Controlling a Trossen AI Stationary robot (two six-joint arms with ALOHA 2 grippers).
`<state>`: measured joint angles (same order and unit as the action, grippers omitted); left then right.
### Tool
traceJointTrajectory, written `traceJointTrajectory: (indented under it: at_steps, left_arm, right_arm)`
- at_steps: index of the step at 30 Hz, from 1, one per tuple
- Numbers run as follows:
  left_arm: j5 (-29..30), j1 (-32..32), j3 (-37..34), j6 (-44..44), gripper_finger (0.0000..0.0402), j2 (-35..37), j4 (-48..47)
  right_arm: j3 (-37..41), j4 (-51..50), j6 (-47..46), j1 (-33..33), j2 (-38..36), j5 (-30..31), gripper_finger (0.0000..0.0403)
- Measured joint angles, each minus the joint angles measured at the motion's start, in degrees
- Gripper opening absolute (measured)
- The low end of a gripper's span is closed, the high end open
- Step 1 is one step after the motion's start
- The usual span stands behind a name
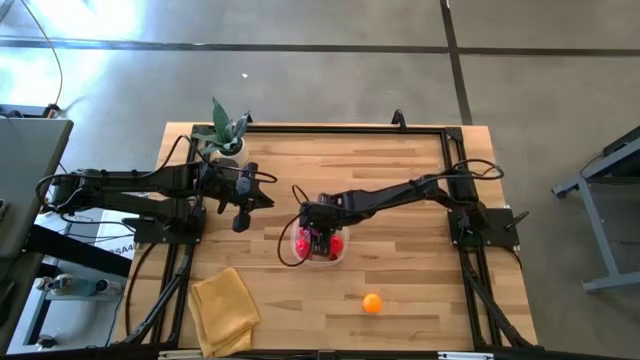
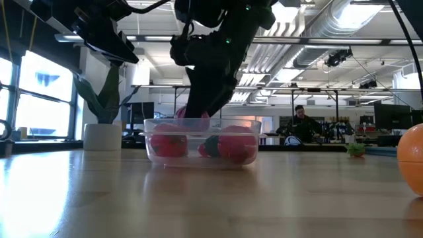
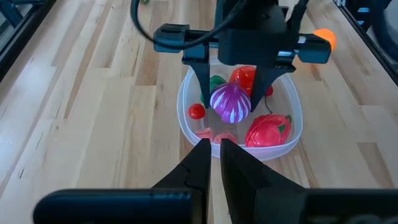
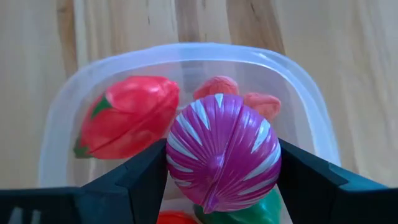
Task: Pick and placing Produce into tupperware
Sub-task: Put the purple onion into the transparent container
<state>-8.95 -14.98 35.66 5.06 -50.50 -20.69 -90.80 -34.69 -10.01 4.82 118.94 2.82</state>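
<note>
your left gripper [image 1: 240,222] hangs over bare table near the plant [image 1: 225,135], fingers pressed together, nothing in them; a yellow cloth [image 1: 225,310] lies at the near edge; at centre your right gripper [image 4: 221,163] is clamped on a magenta striped onion [image 4: 221,152], holding it just above the tub [image 3: 186,118]; inside the tub you have red pieces [image 3: 267,129] and a green one [image 3: 217,82]; an orange [image 1: 372,302] sits alone on the table, well apart to the right.

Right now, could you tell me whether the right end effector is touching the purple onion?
Touching. The right wrist view shows both fingers of the right end effector pressed against the sides of the purple onion, held over the tub.
</note>
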Motion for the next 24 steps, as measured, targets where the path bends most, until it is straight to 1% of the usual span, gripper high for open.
traceJointTrajectory:
  at_steps: [7,12,16,24]
  left_arm:
    - [-0.01,0.0,-0.02,0.0,0.0026,0.0,0.0]
    - [0.0,-0.01,-0.02,0.01,0.0026,-0.02,0.01]
    - [0.0,-0.02,-0.02,0.02,0.0026,0.0,0.0]
    - [0.0,-0.01,-0.02,0.02,0.0026,0.0,0.0]
  right_arm:
    - [0.76,1.12,1.39,0.93,0.27,0.52,0.0248]
    - [0.76,1.13,1.74,1.26,0.43,2.71,0.0248]
    - [0.76,1.66,2.18,1.24,0.43,2.69,0.0249]
    - [0.76,1.87,2.55,1.22,0.43,2.65,0.0272]
